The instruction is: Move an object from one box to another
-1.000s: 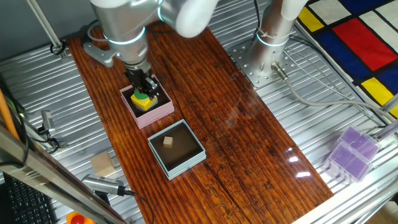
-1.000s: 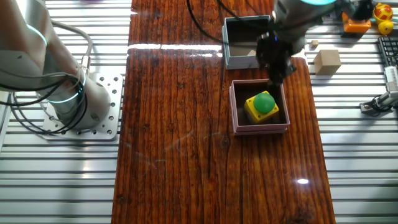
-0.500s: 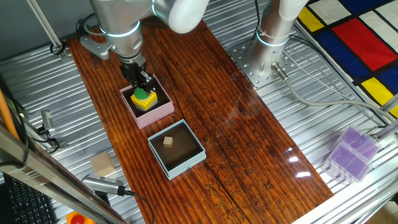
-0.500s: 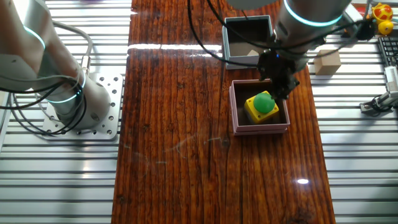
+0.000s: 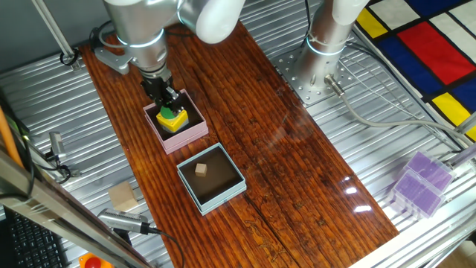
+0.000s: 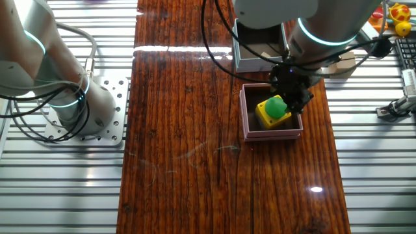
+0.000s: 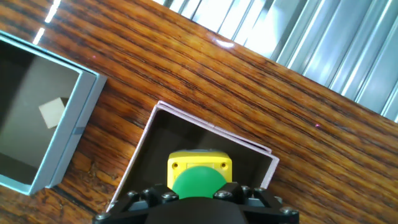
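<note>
The pale pink box sits on the wooden table and holds a yellow block with a green dome. My gripper is above this box, with its black fingers over the dome, open. In the other fixed view the gripper hovers above the pink box, at the upper right of the green dome. The hand view shows the dome right below the gripper body, inside the pink box; the fingertips are hidden. The light blue box lies beside it and holds a small wooden cube.
A loose wooden block lies on the metal slats off the table's edge. The arm's base is bolted beside the table. A purple plastic piece lies at the far right. Small toys sit in a corner.
My gripper has come lower but is still above the pink box, and its fingers are not yet around the green dome. The boxes and the object have not moved.
</note>
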Available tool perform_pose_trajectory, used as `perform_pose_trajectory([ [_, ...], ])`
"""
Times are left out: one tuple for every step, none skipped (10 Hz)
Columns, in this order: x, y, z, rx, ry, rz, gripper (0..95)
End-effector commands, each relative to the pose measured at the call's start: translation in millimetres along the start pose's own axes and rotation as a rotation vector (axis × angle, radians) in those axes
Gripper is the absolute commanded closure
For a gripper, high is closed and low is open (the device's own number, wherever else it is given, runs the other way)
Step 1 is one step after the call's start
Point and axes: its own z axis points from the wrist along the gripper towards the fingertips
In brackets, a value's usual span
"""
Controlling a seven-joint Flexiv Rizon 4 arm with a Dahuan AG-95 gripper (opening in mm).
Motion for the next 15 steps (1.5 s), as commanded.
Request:
perform_pose_trajectory([
  [-0.3, -0.9, 3.1, 0.001, 0.000, -0.002, 38.0],
  [1.0, -2.9, 5.9, 0.002, -0.003, -0.005, 38.0],
  [1.9, -4.2, 7.9, 0.003, -0.004, -0.007, 38.0],
  [3.3, -6.0, 10.4, 0.005, -0.011, -0.009, 38.0],
  [4.4, -7.7, 13.7, 0.008, -0.016, -0.012, 38.0],
  [4.3, -8.0, 15.4, 0.010, -0.018, -0.013, 38.0],
  [4.2, -8.4, 17.4, 0.010, -0.021, -0.013, 38.0],
  [4.2, -8.7, 18.9, 0.011, -0.026, -0.017, 38.0],
  [4.1, -8.8, 19.5, 0.012, -0.028, -0.018, 38.0],
  [4.1, -8.9, 20.3, 0.011, -0.029, -0.020, 38.0],
  [4.1, -9.0, 20.7, 0.011, -0.029, -0.021, 38.0],
  [4.0, -9.1, 21.1, 0.010, -0.032, -0.022, 38.0],
  [4.8, -9.5, 19.8, -0.009, -0.051, -0.023, 19.0],
  [4.9, -9.5, 19.5, -0.014, -0.054, -0.022, 19.0],
  [4.9, -9.6, 19.4, -0.014, -0.055, -0.024, 19.0],
])
